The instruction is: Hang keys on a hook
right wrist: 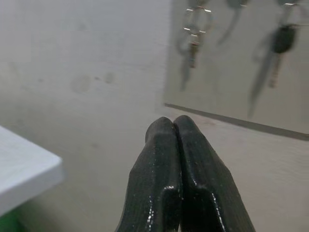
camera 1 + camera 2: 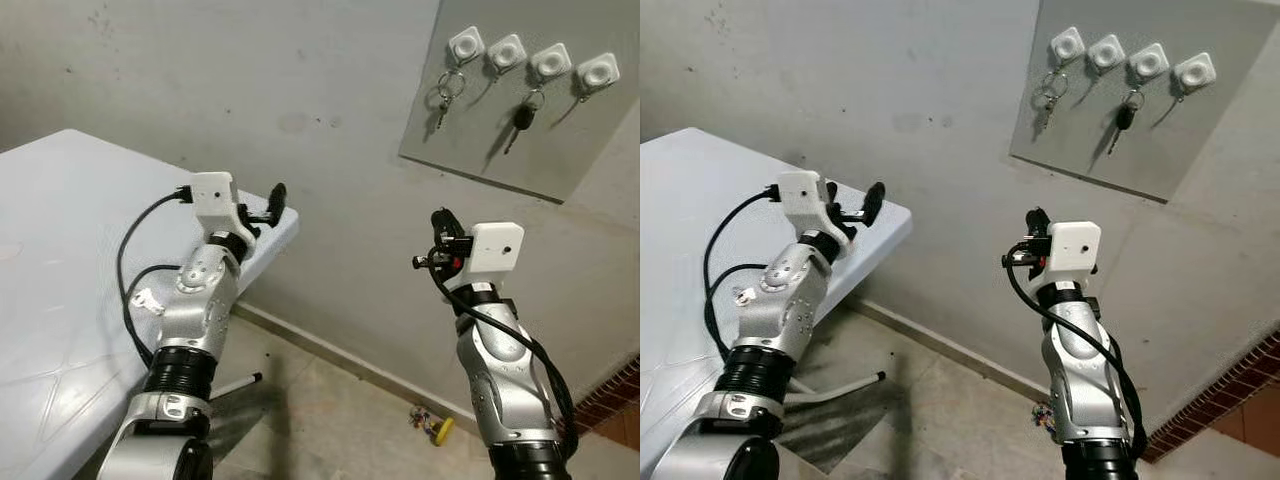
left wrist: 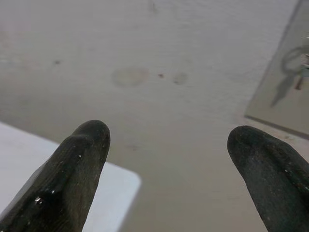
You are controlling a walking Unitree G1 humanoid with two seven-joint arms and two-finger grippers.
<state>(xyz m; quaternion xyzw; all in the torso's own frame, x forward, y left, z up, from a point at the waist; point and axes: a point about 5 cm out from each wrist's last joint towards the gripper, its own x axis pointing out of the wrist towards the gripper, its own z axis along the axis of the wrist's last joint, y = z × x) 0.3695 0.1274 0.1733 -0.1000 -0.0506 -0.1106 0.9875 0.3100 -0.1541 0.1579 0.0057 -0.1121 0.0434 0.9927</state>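
Keys: a silver bunch (image 2: 445, 95) hangs on the first hook (image 2: 466, 44) of the wall board (image 2: 560, 140); a black key (image 2: 521, 120) on the third.
Floor: another bunch (image 2: 432, 422) lies by the wall.
Right gripper (image 1: 175, 126): fingers pressed together, empty, raised below the board.
Left gripper (image 3: 169, 140): fingers wide apart, over the white table (image 2: 60, 260) corner.

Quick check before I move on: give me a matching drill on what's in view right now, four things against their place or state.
Things:
1. left pincer
2. right pincer
3. black-headed key
4. keys with yellow tag

Place or state:
A. lying on the floor by the wall
B. fingers pressed together, holding nothing
C. hanging from the third hook from the left on the board
D. fingers spread apart, above the white table's corner

Pairs: 1-D, 2-B, 3-C, 4-A
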